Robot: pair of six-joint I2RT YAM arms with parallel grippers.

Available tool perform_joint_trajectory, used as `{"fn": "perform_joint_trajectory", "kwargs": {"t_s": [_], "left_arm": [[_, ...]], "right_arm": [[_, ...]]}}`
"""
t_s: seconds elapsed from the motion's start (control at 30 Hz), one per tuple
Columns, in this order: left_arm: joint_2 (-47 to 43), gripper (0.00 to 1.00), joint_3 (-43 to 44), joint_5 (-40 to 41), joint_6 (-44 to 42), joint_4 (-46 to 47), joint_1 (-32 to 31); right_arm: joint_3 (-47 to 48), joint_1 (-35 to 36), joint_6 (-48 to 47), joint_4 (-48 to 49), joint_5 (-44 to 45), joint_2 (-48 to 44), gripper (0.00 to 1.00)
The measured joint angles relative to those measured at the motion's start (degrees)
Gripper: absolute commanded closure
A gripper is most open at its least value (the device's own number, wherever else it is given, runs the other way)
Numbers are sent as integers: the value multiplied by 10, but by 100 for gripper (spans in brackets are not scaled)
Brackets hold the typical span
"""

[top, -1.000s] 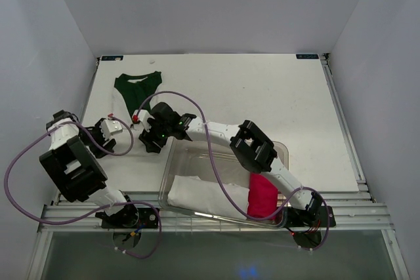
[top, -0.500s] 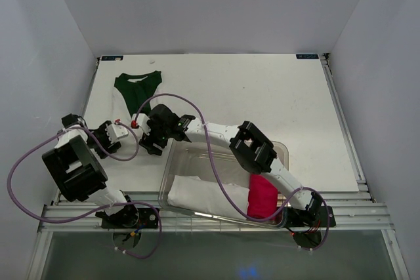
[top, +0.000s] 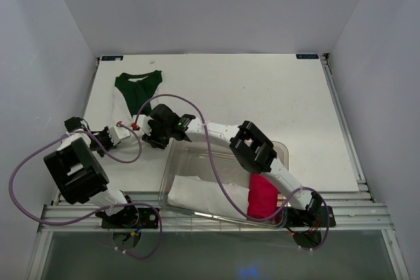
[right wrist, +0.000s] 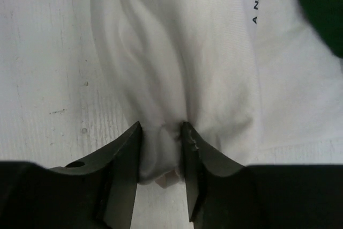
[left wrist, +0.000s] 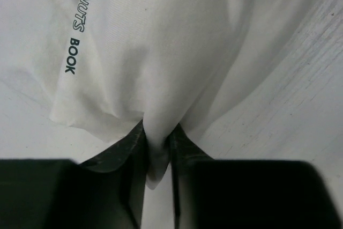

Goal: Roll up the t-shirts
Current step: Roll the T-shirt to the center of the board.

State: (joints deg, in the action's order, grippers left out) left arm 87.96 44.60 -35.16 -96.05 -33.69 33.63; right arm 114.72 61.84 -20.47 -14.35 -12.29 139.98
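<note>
The white t-shirt with small black lettering lies crumpled at the table's left, and the dark green t-shirt lies over its far part. My left gripper is shut on a pinched fold of the white t-shirt at its near edge. My right gripper is shut on another bunched fold of the same white t-shirt, just to the right of the left one. The green t-shirt shows in the top right corner of the right wrist view.
A clear plastic bin stands at the near middle, under the right arm. It holds a folded white cloth and a bright pink bundle. The table's raised edge runs along the left and right sides.
The left gripper has moved down a little. The right gripper has barely moved. Both have closed on the white t-shirt.
</note>
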Motion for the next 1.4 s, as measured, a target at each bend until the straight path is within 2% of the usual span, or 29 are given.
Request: {"fn": "perform_joint_trajectory", "kwargs": {"t_s": [0.1, 0.17, 0.27, 0.37, 0.63, 0.97, 1.17, 1.4], "left_arm": [[0, 86, -2, 1, 8, 3, 0], [0, 100, -2, 1, 14, 4, 0], [0, 100, 3, 2, 26, 0, 0], [6, 100, 25, 3, 35, -30, 0], [9, 100, 97, 10, 24, -188, 7], [17, 100, 165, 33, -22, -407, 50], [110, 100, 272, -22, 12, -453, 51], [161, 100, 318, -49, 76, -443, 26]], "right_arm": [[0, -2, 3, 2, -2, 0, 74], [0, -3, 7, 2, -10, 0, 80], [0, -7, 12, 2, -28, 0, 88], [0, -14, 20, 1, -51, 0, 91], [-40, -24, 34, -16, -137, -38, 92], [-57, -32, 83, -51, -296, -81, 92], [-24, -69, 179, -6, -332, -51, 92], [-6, -112, 294, 55, -333, -7, 92]]}}
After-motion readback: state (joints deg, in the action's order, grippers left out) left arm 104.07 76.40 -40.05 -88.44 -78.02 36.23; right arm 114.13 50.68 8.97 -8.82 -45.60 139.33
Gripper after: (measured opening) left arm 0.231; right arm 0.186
